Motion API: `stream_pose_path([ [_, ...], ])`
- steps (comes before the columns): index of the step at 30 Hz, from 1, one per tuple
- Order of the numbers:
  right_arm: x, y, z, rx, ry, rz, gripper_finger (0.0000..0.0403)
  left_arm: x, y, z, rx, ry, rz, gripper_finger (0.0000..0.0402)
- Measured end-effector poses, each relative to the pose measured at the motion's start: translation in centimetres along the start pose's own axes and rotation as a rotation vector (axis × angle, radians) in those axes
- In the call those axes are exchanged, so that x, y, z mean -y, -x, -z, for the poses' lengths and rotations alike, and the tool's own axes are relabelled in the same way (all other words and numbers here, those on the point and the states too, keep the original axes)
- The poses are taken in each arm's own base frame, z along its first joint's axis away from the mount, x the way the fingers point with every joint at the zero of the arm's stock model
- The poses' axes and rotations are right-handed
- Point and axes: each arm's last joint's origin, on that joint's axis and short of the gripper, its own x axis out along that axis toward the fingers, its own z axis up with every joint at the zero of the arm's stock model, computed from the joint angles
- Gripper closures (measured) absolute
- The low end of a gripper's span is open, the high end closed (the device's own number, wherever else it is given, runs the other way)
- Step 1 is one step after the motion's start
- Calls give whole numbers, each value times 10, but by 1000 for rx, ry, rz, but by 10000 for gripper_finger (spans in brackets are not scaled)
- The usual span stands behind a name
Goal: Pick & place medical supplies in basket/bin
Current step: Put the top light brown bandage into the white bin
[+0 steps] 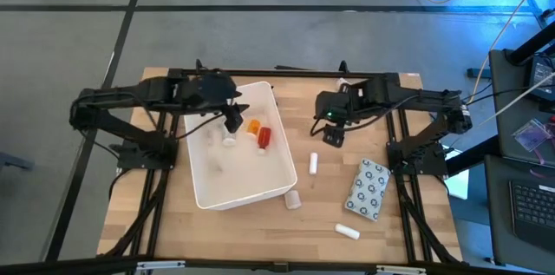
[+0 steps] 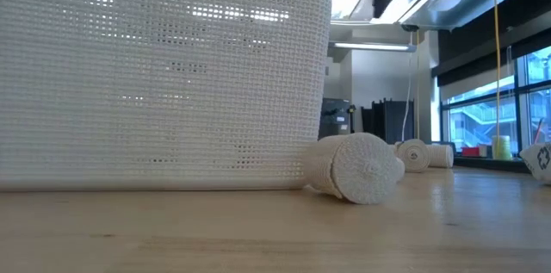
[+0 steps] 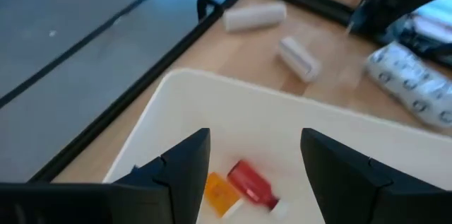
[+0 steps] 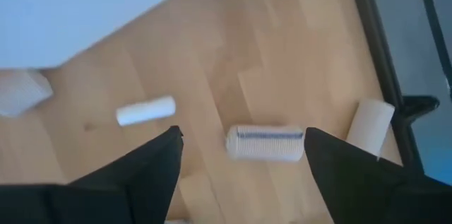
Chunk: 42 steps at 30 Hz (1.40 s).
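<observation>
The left gripper [image 1: 233, 120] was held over the far part of the white tub [image 1: 208, 195], with its fingers [image 3: 180, 174] spread apart and nothing between them. Just below it, inside the tub, a red bottle [image 1: 264, 137] and an orange pill bottle [image 1: 253, 126] were seen side by side, touching, and a small white bottle [image 1: 229, 141] lay a little to their left. No writing could be read on any of them.

The right gripper [image 1: 333, 136] was positioned above the bare table [image 1: 260, 245], to the right of the tub, with its jaws apart and empty. Near it, a small white tube [image 1: 314, 163] lay on the wood. Further to the near right, a dotted white flat packet [image 1: 368, 189] was placed; its pattern of dark rings was visible, but no words could be made out. A white roll [image 1: 348, 232] lay near the front edge, and another pale roll [image 1: 294, 199] rested against the near right corner of the tub. In the low view this roll [image 2: 357, 167] was seen touching the perforated tub wall [image 2: 164, 75].
</observation>
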Motion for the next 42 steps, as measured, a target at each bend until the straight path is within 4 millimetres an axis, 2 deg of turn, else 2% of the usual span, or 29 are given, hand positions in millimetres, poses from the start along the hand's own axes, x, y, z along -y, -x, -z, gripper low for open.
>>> stream_pose_path([
  [7, 16, -7, 29, 46, -76, 19, 122, 6, 20, -1, 100, 3, 19, 188],
  [10, 29, -11, 41, 56, -137, 112, 122, 9, 24, 1, 116, 4, 10, 187],
  [14, 50, -26, 53, 16, -223, 209, 122, 14, 27, 3, 116, 18, 28, 187],
  [20, 91, -68, 57, -28, -396, 284, 122, 19, 29, 6, 112, 41, 55, 187],
  [26, 136, -111, 55, -32, -476, 253, 122, 24, 32, 8, 107, 50, 80, 187],
  [33, 184, -152, 55, -85, -540, 281, 122, 28, 34, 10, 103, 53, 100, 187],
  [37, 202, -181, 62, -181, -540, 255, 122, 29, 35, 11, 101, 66, 109, 187],
  [42, 213, -214, 71, -287, -522, 160, 122, 32, 37, 12, 98, 81, 120, 187],
])
